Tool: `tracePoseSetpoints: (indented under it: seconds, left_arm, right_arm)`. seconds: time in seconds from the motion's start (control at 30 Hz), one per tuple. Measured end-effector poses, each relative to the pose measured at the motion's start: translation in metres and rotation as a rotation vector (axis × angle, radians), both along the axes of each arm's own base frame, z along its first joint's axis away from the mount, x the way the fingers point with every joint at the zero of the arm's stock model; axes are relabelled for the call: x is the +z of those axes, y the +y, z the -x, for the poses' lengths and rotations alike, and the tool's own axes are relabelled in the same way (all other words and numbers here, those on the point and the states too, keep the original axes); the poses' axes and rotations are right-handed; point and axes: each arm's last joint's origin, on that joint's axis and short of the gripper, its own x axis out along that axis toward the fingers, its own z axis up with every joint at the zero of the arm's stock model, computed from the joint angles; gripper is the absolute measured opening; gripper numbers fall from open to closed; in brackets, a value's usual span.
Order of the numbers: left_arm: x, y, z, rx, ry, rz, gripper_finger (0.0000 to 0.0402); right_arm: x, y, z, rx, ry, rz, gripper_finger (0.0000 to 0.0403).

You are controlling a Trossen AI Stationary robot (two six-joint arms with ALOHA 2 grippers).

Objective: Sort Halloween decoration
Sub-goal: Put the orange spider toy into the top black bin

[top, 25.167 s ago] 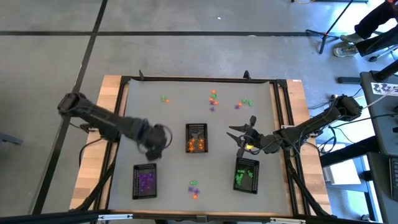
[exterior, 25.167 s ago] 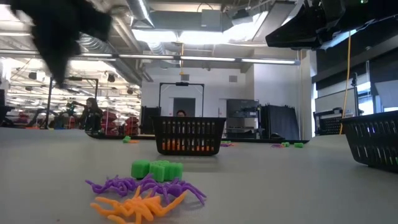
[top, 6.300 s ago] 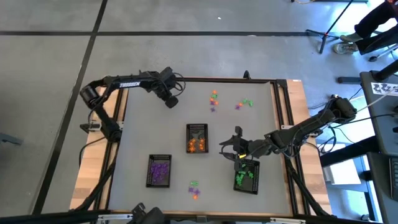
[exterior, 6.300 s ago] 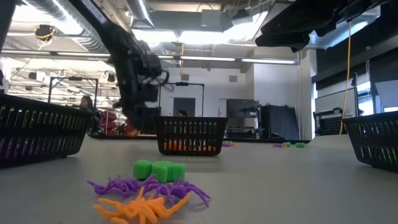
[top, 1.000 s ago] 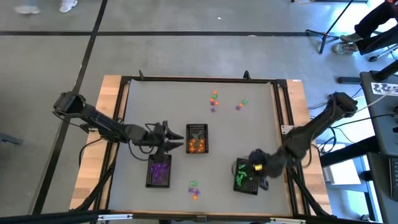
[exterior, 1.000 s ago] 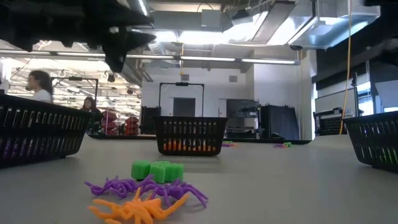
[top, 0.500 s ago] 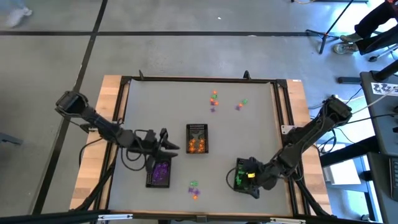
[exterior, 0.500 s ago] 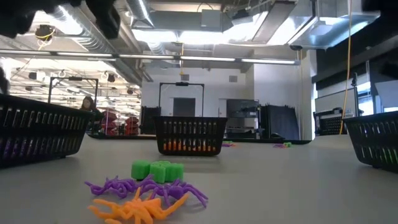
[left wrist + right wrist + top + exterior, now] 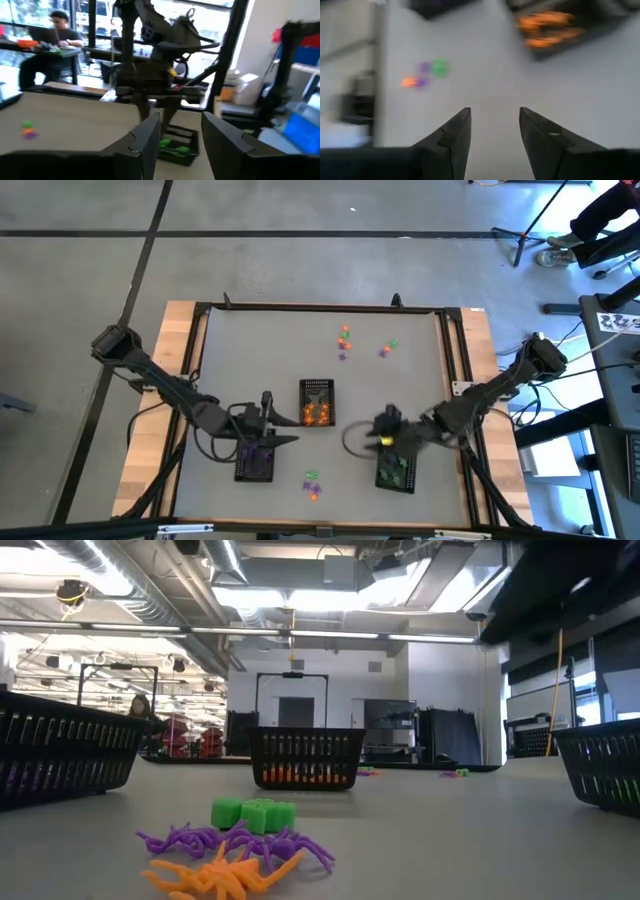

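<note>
Beside the black rectangular mesh tray of orange pieces [image 9: 317, 402] that stands mid-surface, both arms work above the grey surface [image 9: 290, 350]. The left gripper [image 9: 270, 435] hangs over the black mesh tray of purple pieces [image 9: 254, 461], just left of and nearer than the orange tray; its jaws are spread with nothing between them. The right gripper [image 9: 372, 433] sits to the orange tray's right, just above the black mesh tray of green pieces [image 9: 396, 469]; its jaws are also parted and empty, as the right wrist view shows.

Unsorted Halloween decoration lies in two places: a small pile of purple, orange and green trinkets [image 9: 235, 845] nearer than the orange tray, between the purple and green trays, and a scatter of orange, purple and green trinkets [image 9: 362, 344] well beyond the orange tray.

Both drops look finished, so the next pick is probably the step in hand. The near pile is tangled, so the jaws should pinch one colour at its outer edge, lift straight up, and check nothing else clings before heading to the matching tray. One arm at a time should approach the pile, to avoid a clash.
</note>
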Motion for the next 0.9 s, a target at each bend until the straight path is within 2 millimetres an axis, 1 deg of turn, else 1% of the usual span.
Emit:
tracePoseSetpoints:
  seconds: [0.1,0.2,0.37,0.47,0.53,0.7,0.83,0.9]
  left_arm:
    - [-0.010,0.005,-0.002,-0.003,0.030,-0.064,0.0136]
    - [-0.025,0.016,-0.001,-0.005,0.064,-0.083,0.0132]
    - [-0.043,0.040,0.007,0.042,-0.006,-0.045,0.0125]
    - [-0.051,0.053,0.012,0.040,-0.042,0.019,0.0123]
    - [-0.054,0.058,0.013,0.023,-0.051,0.050,0.0123]
    - [-0.054,0.063,0.012,0.035,-0.052,0.034,0.0123]
    - [-0.048,0.070,0.007,0.068,-0.071,0.003,0.0123]
    - [-0.048,0.073,0.006,0.083,-0.074,0.001,0.0123]
  right_arm:
    - [-0.003,-0.036,-0.008,-0.111,0.118,0.072,0.0163]
    - [-0.005,-0.077,-0.018,-0.213,0.168,0.075,0.0163]
    - [-0.002,-0.140,-0.030,-0.241,0.147,0.132,0.0163]
    - [0.000,-0.175,-0.031,-0.292,0.118,0.144,0.0163]
    - [-0.002,-0.196,-0.030,-0.343,0.115,0.162,0.0163]
    - [-0.019,-0.240,-0.036,-0.405,0.110,0.149,0.0163]
    - [-0.042,-0.264,-0.047,-0.383,0.067,0.077,0.0163]
    - [-0.053,-0.274,-0.050,-0.379,0.080,0.044,0.0163]
